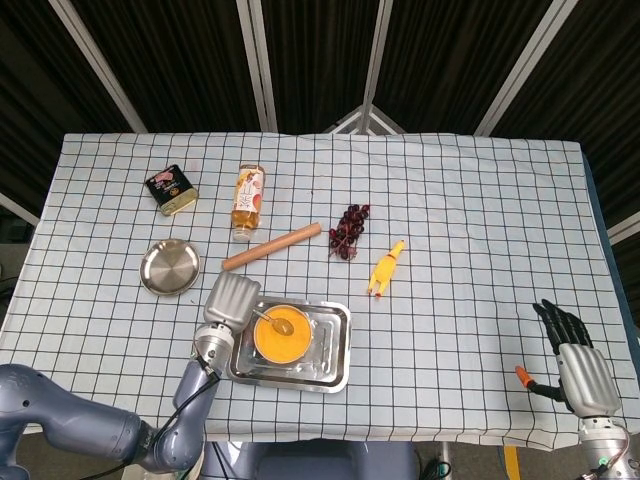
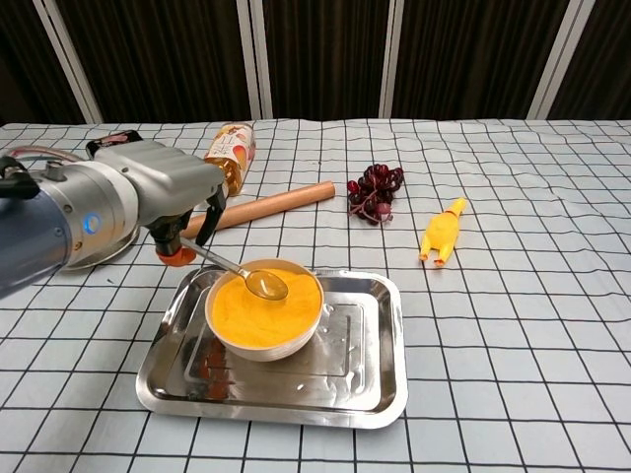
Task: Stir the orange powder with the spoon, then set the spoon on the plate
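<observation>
Chest view shows the left hand (image 2: 163,202) grasping the metal spoon (image 2: 242,273) above the white bowl of orange powder (image 2: 263,307); stirring should stay shallow inside its rim.

Honestly there's nothing here you can actually read. The bottle (image 1: 248,201) lying on the desk has a label with a pinkish and white picture on it, but any lettering is way too small and blurry in both views. Same deal with the small dark tin (image 1: 172,190) near the far left of the desk: there's a reddish printed patch on its lid, maybe a logo, can't make out a single letter. The left arm (image 2: 69,222) has a little round blue mark on its grey casing in the chest view, looks like a light or a badge, no legible text on it.
</observation>
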Available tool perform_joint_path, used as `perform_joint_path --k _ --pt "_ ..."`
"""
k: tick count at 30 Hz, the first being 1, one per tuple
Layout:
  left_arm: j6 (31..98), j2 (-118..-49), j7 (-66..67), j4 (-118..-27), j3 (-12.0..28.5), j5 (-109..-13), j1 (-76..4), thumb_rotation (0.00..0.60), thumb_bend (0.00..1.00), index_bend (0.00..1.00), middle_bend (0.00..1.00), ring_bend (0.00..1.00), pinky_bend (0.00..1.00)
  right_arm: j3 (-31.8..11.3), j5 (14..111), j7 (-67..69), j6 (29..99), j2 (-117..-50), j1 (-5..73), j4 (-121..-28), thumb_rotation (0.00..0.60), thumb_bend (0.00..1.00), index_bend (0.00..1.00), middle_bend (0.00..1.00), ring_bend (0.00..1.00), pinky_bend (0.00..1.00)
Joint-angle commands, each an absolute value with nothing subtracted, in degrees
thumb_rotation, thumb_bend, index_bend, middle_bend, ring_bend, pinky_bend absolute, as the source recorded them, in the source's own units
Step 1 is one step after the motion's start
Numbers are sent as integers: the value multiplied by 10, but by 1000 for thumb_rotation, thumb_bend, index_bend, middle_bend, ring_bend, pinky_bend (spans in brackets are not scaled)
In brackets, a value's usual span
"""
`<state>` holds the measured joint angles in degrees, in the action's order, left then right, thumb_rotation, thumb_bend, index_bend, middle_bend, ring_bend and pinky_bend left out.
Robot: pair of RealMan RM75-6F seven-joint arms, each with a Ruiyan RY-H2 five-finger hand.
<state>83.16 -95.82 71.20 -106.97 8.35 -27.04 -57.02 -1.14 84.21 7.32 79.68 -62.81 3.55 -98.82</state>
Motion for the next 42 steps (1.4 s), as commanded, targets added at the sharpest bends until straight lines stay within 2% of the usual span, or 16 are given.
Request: perform_joint_path --k 1,9,15,20,27,42 --pt "830 -952 714 -1076 70 -289 -569 600 580 793 1000 1000 1000 -11 842 73 797 -628 36 -988 600 317 0 0 0 0" --pt "828 -926 744 -1086 31 -342 -575 600 586 804 1000 1000 1000 -11 841 73 796 -628 36 -989 600 317 0 0 0 0" --pt "837 -922 804 -1061 -12 -414 -589 600 589 807 1000 1000 1000 -11 841 72 795 -628 36 -991 600 317 0 0 0 0" --pt "842 -941 855 -1034 -23 -445 -602 600 592 808 1000 1000 1000 -11 841 72 796 -627 35 -992 600 317 0 0 0 0" --pt "817 -945 909 -1004 -45 -495 -623 600 593 808 1000 1000 1000 -11 841 81 794 -625 36 -992 600 317 0 0 0 0" --pt "769 -934 936 -980 -61 -565 -632 600 593 808 1000 1000 1000 -10 841 79 793 -626 36 -994 600 317 0 0 0 0"
